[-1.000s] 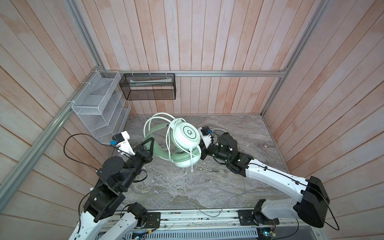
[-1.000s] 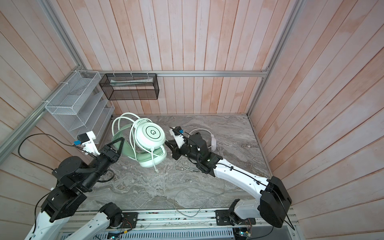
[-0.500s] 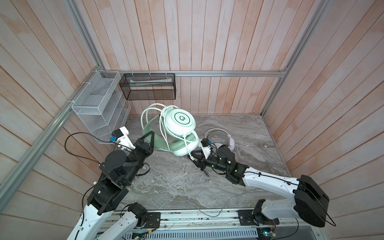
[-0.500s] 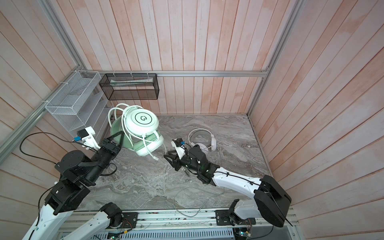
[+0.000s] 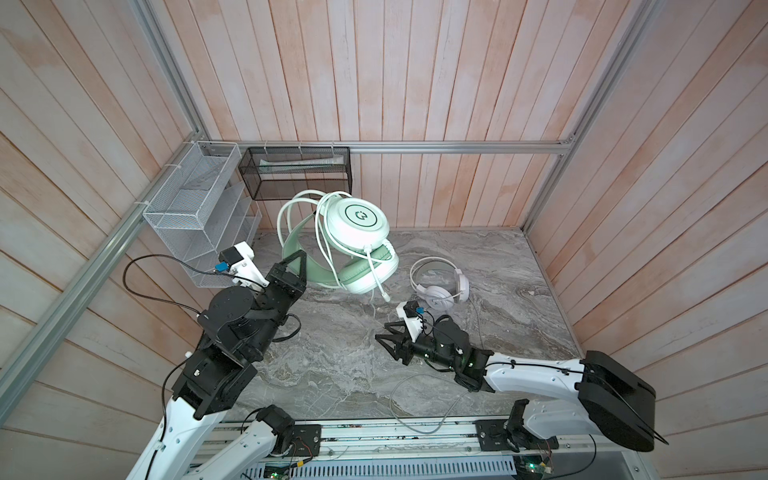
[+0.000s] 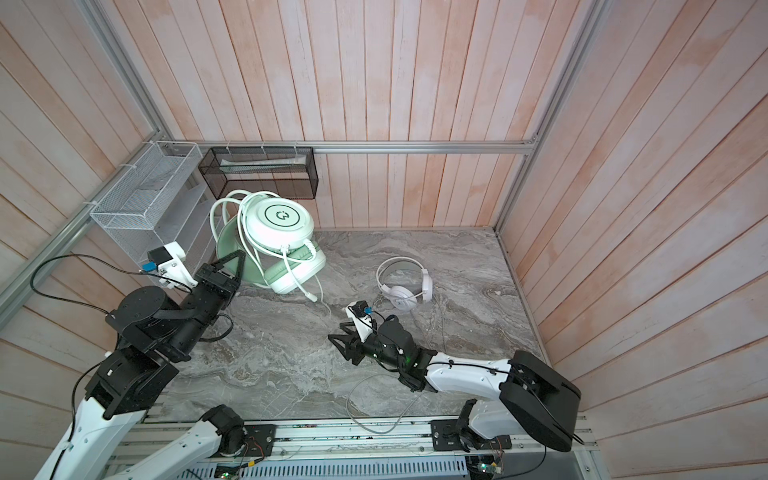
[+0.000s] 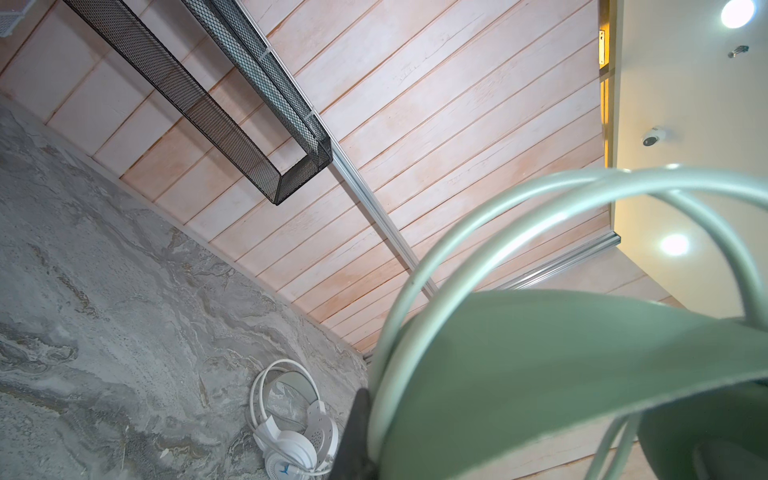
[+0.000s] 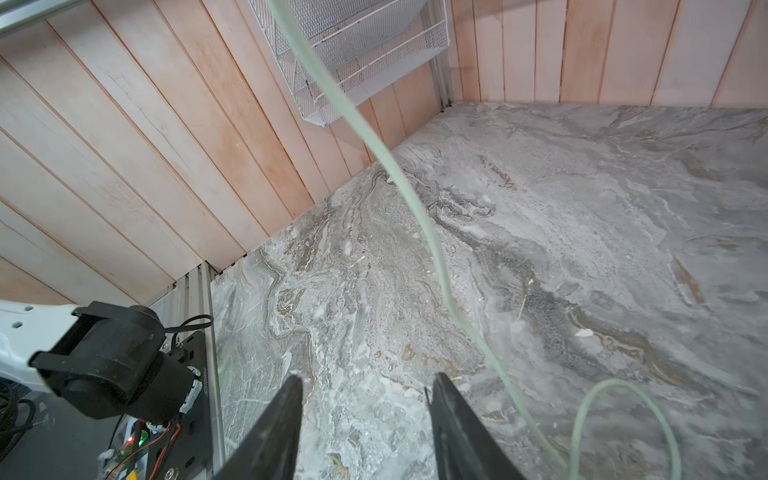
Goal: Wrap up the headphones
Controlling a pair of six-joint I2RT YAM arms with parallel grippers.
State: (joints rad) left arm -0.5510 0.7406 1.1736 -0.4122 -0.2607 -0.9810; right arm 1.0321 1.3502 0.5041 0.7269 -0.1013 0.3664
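Mint-green headset (image 5: 359, 232) aloft at 11 o'clock, my left gripper (image 5: 296, 262) clamped on its headband, arm reaching up from 7. Its cord (image 8: 434, 251) trails down past my right gripper (image 5: 386, 347): low, mid-table, jaws parted, empty, pointing 9. White headset (image 5: 440, 286) flat on table (image 5: 519, 299) at 2. Wire rack (image 5: 195, 216) close at 10; bare marble toward 4.

Right claw (image 8: 368, 376) parted, mint cord (image 8: 415, 208) (slack) beside

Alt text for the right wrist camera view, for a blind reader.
The right gripper, black fingers open and empty, hovers above a grey marbled tabletop. A pale mint-green headphone cord trails past it onto the table; a white wire-mesh rack hangs on the wooden wall.
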